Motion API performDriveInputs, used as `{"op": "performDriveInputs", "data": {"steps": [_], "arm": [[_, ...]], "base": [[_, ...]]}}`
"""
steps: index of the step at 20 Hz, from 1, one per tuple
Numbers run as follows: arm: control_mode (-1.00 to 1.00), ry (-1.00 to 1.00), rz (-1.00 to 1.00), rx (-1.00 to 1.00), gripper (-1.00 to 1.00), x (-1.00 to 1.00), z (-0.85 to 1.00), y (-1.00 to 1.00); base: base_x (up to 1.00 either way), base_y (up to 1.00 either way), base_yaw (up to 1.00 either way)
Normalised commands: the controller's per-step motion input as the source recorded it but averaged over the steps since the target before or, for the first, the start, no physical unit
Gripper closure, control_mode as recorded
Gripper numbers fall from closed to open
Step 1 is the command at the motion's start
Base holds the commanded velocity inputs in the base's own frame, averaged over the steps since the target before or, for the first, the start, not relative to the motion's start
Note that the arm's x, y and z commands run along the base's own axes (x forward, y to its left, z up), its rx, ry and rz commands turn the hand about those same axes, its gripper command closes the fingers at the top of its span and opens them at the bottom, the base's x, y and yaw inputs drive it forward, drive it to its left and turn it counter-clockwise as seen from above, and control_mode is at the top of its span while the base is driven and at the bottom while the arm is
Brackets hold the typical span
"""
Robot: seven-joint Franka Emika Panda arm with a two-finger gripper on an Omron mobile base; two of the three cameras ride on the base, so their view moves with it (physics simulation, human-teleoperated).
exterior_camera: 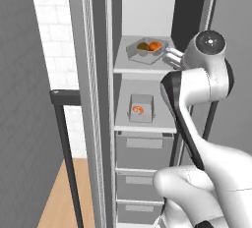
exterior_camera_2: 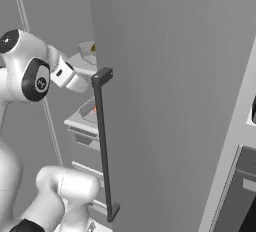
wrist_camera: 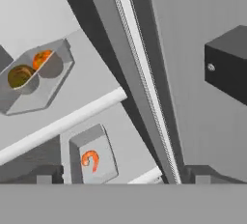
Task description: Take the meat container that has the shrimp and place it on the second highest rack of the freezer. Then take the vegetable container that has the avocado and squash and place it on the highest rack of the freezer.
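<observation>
The freezer (exterior_camera: 142,138) stands open, its door (exterior_camera_2: 170,101) swung wide with the long dark handle (exterior_camera_2: 102,146) at the left of the left base view. On the highest rack (exterior_camera: 140,67) sits the vegetable tray (exterior_camera: 146,50), slightly turned, with the orange squash (exterior_camera: 155,46) and the dark avocado (exterior_camera: 143,46) side by side inside it. One shelf down, the meat tray (exterior_camera: 141,108) lies flat on the second rack (exterior_camera: 142,124), the little curled shrimp (exterior_camera: 139,109) in its middle. From the hand camera, both trays show: squash (wrist_camera: 42,59) and avocado (wrist_camera: 20,76) in the upper one, shrimp (wrist_camera: 90,160) in the lower. The claw (exterior_camera: 170,57) hangs just beside the top rack's right front edge, apart from the vegetable tray and holding nothing; whether its fingers are spread or closed I cannot tell. Three grey drawers (exterior_camera: 142,146) are stacked below the shelves.
</observation>
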Motion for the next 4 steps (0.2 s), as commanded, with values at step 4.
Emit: {"op": "performDriveInputs", "data": {"steps": [4], "arm": [[-1.00, 0.02, 0.26, -0.09, -1.00, -0.74, 0.38, 0.27]], "base": [[0.00, 0.00, 0.00]]}}
